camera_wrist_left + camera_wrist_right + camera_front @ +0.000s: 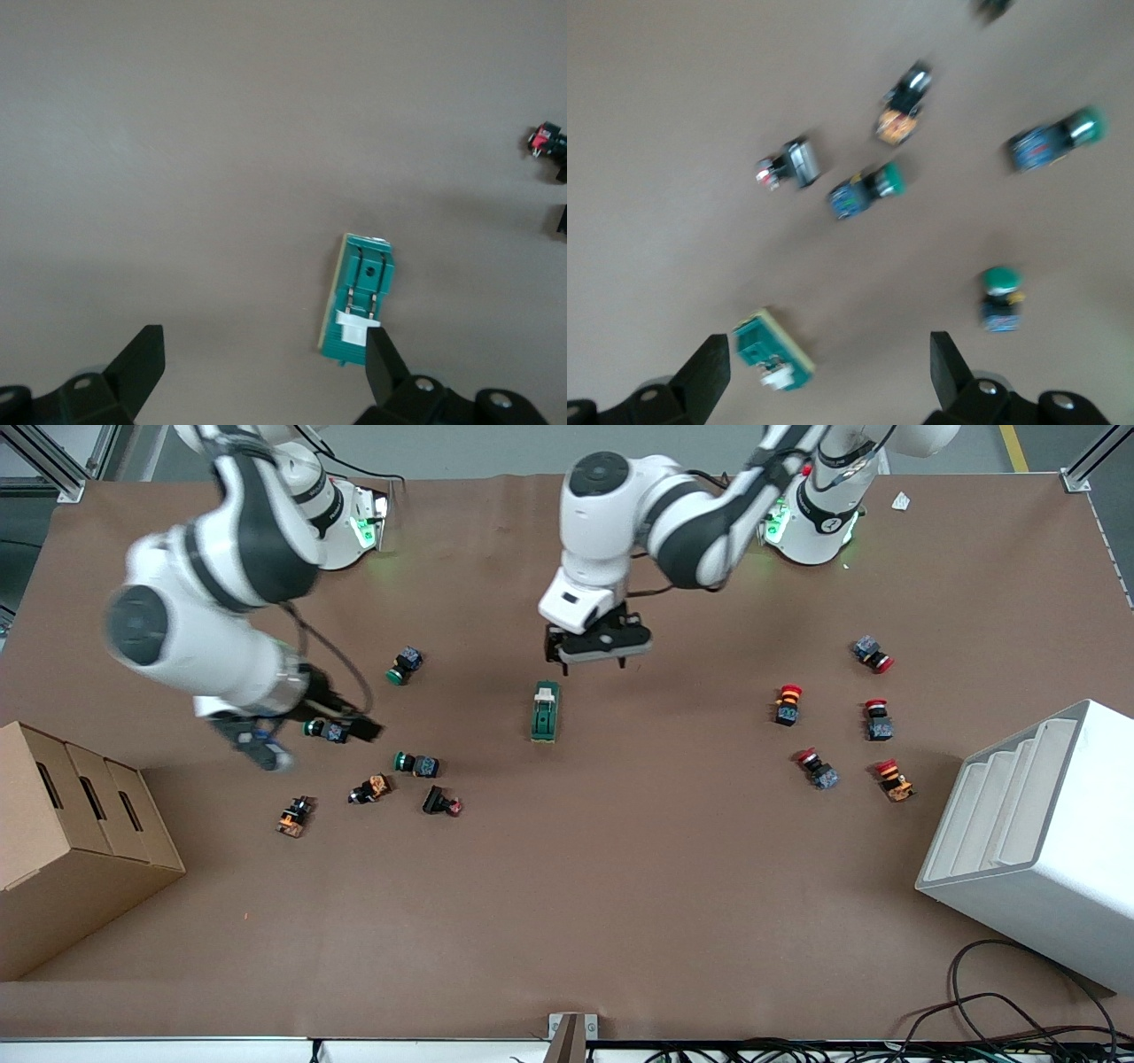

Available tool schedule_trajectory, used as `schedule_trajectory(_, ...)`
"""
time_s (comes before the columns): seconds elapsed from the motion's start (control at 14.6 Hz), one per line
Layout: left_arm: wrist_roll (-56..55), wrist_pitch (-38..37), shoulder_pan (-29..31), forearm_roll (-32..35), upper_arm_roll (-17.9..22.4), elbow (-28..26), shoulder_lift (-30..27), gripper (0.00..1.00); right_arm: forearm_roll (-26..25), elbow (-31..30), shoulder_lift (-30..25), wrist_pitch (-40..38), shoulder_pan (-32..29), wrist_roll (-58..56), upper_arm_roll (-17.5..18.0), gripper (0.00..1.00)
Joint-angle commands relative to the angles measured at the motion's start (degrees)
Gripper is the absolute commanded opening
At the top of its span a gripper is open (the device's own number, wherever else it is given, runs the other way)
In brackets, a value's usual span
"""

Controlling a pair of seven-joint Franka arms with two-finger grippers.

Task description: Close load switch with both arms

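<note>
The load switch (545,711) is a dark-green block with a white lever piece at the end farther from the front camera. It lies flat on the brown table near the middle. My left gripper (592,659) is open and empty, up in the air just past the switch's lever end. In the left wrist view the switch (359,297) lies beside one fingertip (383,354) of the left gripper (261,363). My right gripper (306,742) is open and empty over the green-capped buttons. In the right wrist view the switch (772,352) shows near one finger of the right gripper (828,367).
Several green-capped and orange push buttons (416,763) lie toward the right arm's end. Several red-capped buttons (787,703) lie toward the left arm's end. A cardboard box (71,841) and a white rack (1036,841) stand at the table's two ends, near the front camera.
</note>
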Motion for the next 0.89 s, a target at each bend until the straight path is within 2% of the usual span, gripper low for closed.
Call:
schedule_trajectory(0.0,-13.9,3.9,-3.7,9.8,0.4,0.9,5.4,0.99,5.1,-3.6,4.1,9.3,4.7,4.0,-0.7,1.00)
schedule_trajectory(0.27,-33.7,5.8,-9.0,29.2,0.4,1.3,12.5,0.99,12.8,-3.6,11.8,19.0,10.5,4.8,-0.7,1.00)
schedule_trajectory(0.41,-41.4,5.7,-11.3,36.3,0.4,1.4,14.5,0.99,15.6,-3.6,13.9,21.5,12.7,4.8,-0.7,1.00)
schedule_trajectory(0.62,-46.9,4.5,-14.0,44.9,0.5,1.2,16.1,0.99,17.8,-3.7,15.9,24.5,16.2,4.8,-0.7,1.00)
schedule_trajectory(0.82,-52.0,0.2,-15.7,55.1,0.5,1.3,18.1,0.99,19.7,-3.8,17.9,28.0,19.1,4.8,-0.7,1.00)
